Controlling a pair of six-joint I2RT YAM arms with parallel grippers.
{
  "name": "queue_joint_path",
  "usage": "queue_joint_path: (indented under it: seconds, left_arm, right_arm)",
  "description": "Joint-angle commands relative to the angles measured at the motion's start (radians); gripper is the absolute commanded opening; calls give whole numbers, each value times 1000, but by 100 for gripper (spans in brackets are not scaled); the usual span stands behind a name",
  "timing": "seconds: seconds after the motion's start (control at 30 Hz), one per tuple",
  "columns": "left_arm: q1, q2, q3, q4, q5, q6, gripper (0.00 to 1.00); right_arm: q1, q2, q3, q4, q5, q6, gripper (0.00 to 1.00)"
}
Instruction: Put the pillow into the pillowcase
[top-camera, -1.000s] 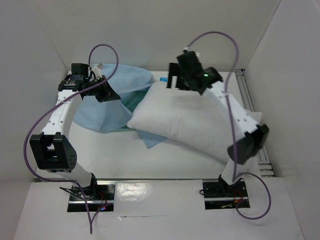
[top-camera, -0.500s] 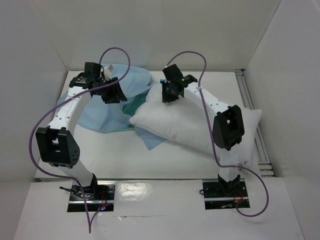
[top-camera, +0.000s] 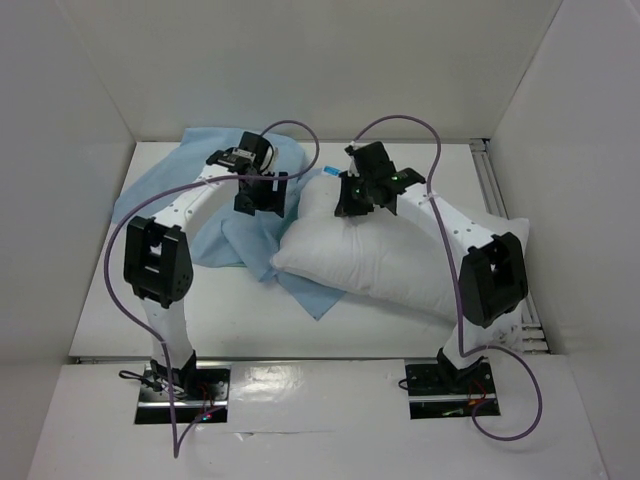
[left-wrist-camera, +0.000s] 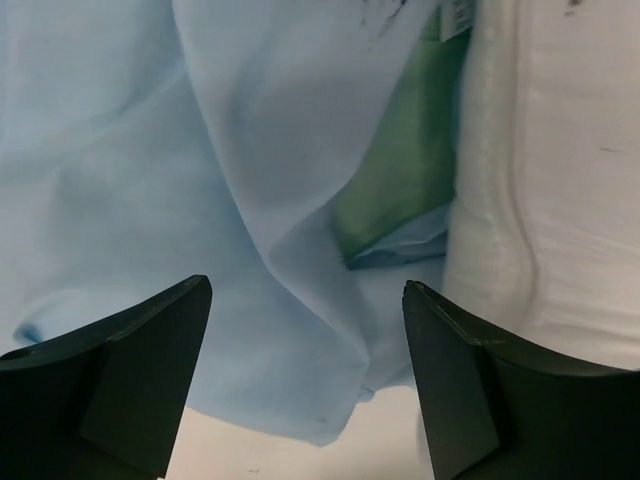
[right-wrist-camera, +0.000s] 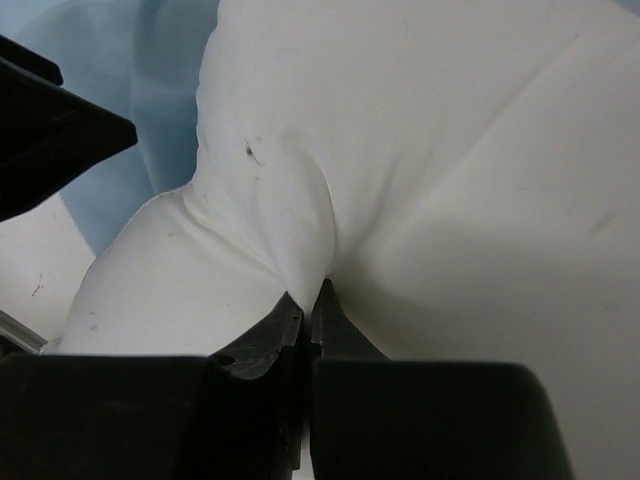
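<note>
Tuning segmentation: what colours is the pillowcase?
The pillowcase is light blue with a green patch showing; clearest in left wrist view.

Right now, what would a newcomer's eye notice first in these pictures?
The big white pillow fills the middle and right of the top view, partly over the light blue pillowcase at the back left. The right gripper pinches a pillow fold; the left gripper hangs open above the pillowcase.
</note>
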Motion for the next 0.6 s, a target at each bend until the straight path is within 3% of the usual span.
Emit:
queue_joint_path:
  seconds: [0.0,0.13,0.27,0.4,0.57]
  left_arm:
    - [-31,19,49,-11,-95,67,91]
    - [-41,45,50,-11,-86,81,91]
    - [-41,65,13,19,-76,46,83]
    - [-11,76,-23,49,154,36,82]
    - [2,168,19,-36,180,27,86]
  right_arm:
    - [-24,-16,-11,-57,-5,-23,0]
    - [-34,-7,0,-57,-24,-23,0]
    - [-53,-16,9,-92,-36,-58,0]
    - [-123,-65,-42,-113,-48,-68,0]
    - [-156,-93,-56,-103,-68,-77,0]
